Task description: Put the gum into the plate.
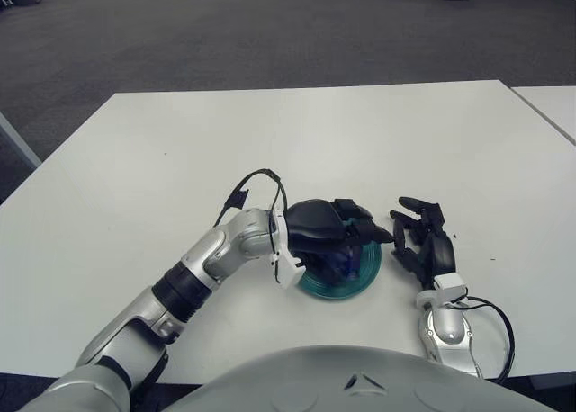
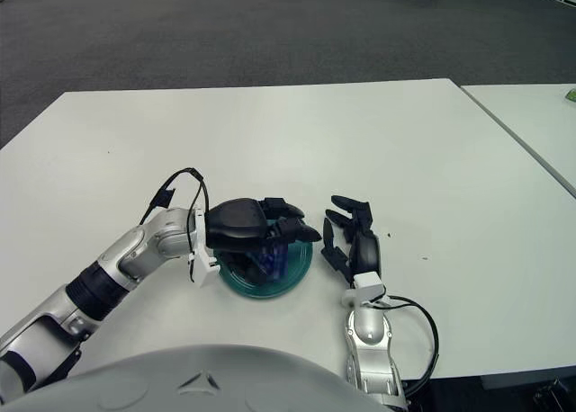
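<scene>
A teal plate (image 1: 329, 293) sits on the white table near its front edge. My left hand (image 1: 349, 234) hovers right over the plate, palm down, with its fingers opening above a blue gum pack (image 1: 347, 264). The gum is inside the plate's rim, mostly hidden under the hand, and I cannot tell whether it touches the plate. It also shows in the right eye view (image 2: 275, 261). My right hand (image 1: 419, 234) shows just right of the plate, fingers spread and holding nothing.
The white table (image 1: 315, 142) stretches far ahead and to both sides. A second white table (image 1: 551, 106) stands at the right with a narrow gap between. Grey carpet lies beyond.
</scene>
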You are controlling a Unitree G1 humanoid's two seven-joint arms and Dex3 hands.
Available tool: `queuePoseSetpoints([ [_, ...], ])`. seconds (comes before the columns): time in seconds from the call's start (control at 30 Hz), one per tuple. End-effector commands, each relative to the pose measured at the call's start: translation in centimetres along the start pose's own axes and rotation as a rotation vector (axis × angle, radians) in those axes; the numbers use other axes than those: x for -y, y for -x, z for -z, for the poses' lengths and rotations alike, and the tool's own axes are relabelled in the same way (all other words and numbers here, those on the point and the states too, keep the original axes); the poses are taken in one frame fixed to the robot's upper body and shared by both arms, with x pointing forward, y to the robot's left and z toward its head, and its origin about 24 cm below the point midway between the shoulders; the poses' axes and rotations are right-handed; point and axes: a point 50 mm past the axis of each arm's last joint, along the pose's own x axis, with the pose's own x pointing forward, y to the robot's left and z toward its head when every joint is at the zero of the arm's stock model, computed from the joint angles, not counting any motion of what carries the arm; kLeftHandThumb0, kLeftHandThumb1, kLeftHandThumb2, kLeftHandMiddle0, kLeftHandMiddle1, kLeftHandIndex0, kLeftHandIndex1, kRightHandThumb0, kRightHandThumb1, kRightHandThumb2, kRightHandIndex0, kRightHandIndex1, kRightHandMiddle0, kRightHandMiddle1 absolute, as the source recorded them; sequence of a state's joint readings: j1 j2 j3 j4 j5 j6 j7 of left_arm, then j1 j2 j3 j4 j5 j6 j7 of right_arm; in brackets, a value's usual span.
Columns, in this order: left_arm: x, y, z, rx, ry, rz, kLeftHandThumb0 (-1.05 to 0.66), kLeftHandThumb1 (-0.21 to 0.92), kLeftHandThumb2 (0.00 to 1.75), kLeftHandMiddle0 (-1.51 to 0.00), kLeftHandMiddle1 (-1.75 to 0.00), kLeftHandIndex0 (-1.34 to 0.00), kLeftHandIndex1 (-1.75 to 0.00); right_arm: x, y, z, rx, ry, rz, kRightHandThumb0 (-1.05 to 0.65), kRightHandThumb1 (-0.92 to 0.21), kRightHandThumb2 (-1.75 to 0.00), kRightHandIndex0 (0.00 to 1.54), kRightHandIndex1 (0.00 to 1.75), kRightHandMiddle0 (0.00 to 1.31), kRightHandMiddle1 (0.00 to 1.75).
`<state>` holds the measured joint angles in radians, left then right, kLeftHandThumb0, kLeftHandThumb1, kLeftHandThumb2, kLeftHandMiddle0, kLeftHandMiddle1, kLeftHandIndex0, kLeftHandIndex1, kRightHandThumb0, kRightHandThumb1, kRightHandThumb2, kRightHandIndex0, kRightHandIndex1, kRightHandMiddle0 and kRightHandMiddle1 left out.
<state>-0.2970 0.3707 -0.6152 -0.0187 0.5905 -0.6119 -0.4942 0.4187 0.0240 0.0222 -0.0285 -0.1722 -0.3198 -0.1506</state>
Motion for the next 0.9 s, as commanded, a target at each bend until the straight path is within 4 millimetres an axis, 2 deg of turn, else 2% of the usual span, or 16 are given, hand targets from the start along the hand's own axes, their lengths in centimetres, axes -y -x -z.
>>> queuePoseSetpoints([
  [0.0,-0.3,0.4,0.7,-0.009,0.017,0.026,-1.05,0.92,0.42,0.0,0.0,0.0,-0.01,0.1,2.2,3.6,-0.226,0.069,-0.012,-0.58,-0.92,-0.79,0.31,0.52,0.0,1.12],
  [0.23,-0.3,0.7,1.2,0.007,0.076,0.072,-1.05,0.92,0.38,0.0,0.0,0.0,0.0,0.0,2.2,3.7,-0.248,0.079,0.002,-0.6,-0.92,-0.81,0.33,0.44,0.0,1.08],
  [0.53,-0.3,0.9,2.0,0.035,0.17,0.14,-1.05,0.92,0.43,0.0,0.0,0.0,0.0,0.0,1.9,3.9,-0.251,0.026,0.001,-0.62,-0.92,-0.73,0.39,0.53,0.02,1.17],
  [0.77,-0.2,0.9,2.9,-0.037,0.335,0.062,-1.05,0.92,0.41,0.0,0.0,0.0,0.0,0.1,2.0,4.0,-0.257,-0.02,-0.004,-0.59,-0.92,-0.68,0.4,0.56,0.0,1.14],
  [0.87,-0.3,1.2,3.5,-0.094,0.465,-0.018,-1.05,0.92,0.4,0.0,0.0,0.0,0.0,0.1,2.1,3.8,-0.244,-0.052,0.002,-0.52,-0.87,-0.7,0.46,0.64,0.04,1.13],
])
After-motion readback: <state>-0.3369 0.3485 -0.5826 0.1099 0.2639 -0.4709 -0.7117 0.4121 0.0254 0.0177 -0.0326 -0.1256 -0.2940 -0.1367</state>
